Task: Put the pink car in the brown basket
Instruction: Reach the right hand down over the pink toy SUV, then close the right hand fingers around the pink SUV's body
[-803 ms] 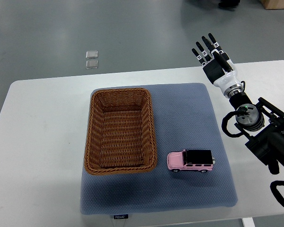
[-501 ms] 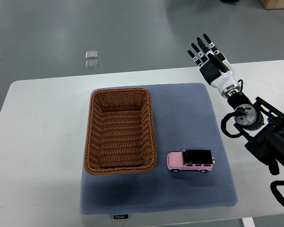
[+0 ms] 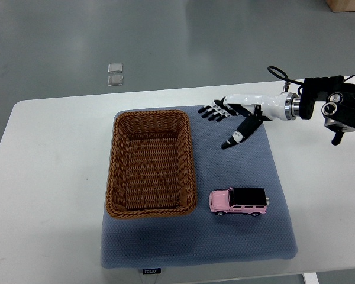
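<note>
On the mat: pink car (image 3: 239,201) sits just right of brown basket (image 3: 151,163).
Right hand (image 3: 234,115): fingers spread, holding nothing, above the blue mat (image 3: 236,248).

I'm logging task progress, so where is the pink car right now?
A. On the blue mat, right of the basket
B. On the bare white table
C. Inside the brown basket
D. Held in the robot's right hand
A: the pink car sits on the blue mat just right of the brown basket, while the right hand hovers open farther back, holding nothing.
</note>
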You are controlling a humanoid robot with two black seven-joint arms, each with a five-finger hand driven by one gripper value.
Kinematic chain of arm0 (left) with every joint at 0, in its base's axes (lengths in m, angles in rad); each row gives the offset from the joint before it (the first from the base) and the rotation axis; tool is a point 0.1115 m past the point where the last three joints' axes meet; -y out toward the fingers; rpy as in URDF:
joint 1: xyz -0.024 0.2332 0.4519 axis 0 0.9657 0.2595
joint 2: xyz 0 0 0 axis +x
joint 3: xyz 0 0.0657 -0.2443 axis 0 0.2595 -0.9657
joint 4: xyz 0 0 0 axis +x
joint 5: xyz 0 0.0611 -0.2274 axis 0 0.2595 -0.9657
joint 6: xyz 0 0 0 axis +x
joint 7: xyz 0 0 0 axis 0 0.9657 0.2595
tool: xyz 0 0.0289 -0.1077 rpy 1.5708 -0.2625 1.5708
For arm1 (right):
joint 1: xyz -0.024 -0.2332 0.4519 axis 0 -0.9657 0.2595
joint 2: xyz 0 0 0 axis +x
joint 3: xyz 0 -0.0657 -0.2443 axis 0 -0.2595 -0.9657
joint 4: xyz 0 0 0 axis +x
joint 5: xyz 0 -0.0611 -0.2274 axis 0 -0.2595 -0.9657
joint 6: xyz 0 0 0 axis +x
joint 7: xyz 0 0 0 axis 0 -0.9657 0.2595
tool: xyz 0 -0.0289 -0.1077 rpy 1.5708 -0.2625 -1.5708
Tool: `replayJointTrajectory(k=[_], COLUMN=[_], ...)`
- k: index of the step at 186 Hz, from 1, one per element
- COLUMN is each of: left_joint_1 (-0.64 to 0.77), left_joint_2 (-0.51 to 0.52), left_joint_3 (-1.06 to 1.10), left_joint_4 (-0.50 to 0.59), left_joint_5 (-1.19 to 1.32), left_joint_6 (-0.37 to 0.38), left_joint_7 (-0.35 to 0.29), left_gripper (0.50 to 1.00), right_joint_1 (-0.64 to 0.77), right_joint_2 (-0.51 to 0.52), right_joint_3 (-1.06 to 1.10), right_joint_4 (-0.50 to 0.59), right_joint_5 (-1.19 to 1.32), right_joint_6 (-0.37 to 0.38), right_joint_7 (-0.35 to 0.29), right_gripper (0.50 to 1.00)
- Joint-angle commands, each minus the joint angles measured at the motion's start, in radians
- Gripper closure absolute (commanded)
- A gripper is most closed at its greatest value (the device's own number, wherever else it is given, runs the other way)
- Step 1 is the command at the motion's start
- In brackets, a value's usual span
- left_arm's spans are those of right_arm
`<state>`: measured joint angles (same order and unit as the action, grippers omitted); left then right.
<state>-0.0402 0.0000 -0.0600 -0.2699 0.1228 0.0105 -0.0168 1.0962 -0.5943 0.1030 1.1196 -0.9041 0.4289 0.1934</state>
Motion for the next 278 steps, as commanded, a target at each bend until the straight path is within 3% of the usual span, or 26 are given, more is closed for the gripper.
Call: replayJointTrajectory(k=[1,29,60,124,235,257,278], left_joint_1=[0.0,0.0,0.0,0.0,0.0,0.0,0.0], left_joint_2=[0.0,0.0,0.0,0.0,0.0,0.0,0.0], left_joint_3=[0.0,0.0,0.005,0.006,0.005,0.005,0.003], left_joint_4=[0.0,-0.002,0.001,0.001,0.006,0.006,0.006], left_joint_5=[0.0,0.0,0.0,0.0,0.0,0.0,0.0], left_joint_6=[0.0,0.0,0.0,0.0,0.0,0.002,0.002], left_joint_7=[0.001,0.001,0.001,0.001,0.005,0.006,0.006], left_gripper=[0.5,0.5,0.5,0.5,0.5,0.5,0.5], right_joint_1=[0.044,0.027,-0.004,-0.131,-0.253,-0.271,-0.289], right_joint_2=[-0.088,-0.18,-0.211,-0.211,-0.217,-0.205,-0.193], right_joint_3=[-0.091,-0.092,-0.091,-0.066,-0.045,-0.045,-0.045], right_joint_4=[0.105,0.285,0.345,0.388,0.388,0.375,0.359], right_joint_5=[-0.058,-0.056,-0.056,-0.055,-0.098,-0.124,-0.141], right_joint_6=[0.002,-0.019,-0.07,-0.173,-0.188,-0.217,-0.223], right_joint_7=[-0.025,-0.028,-0.028,-0.028,-0.023,-0.022,-0.02], right_gripper=[0.593,0.597,0.597,0.599,0.609,0.64,0.709])
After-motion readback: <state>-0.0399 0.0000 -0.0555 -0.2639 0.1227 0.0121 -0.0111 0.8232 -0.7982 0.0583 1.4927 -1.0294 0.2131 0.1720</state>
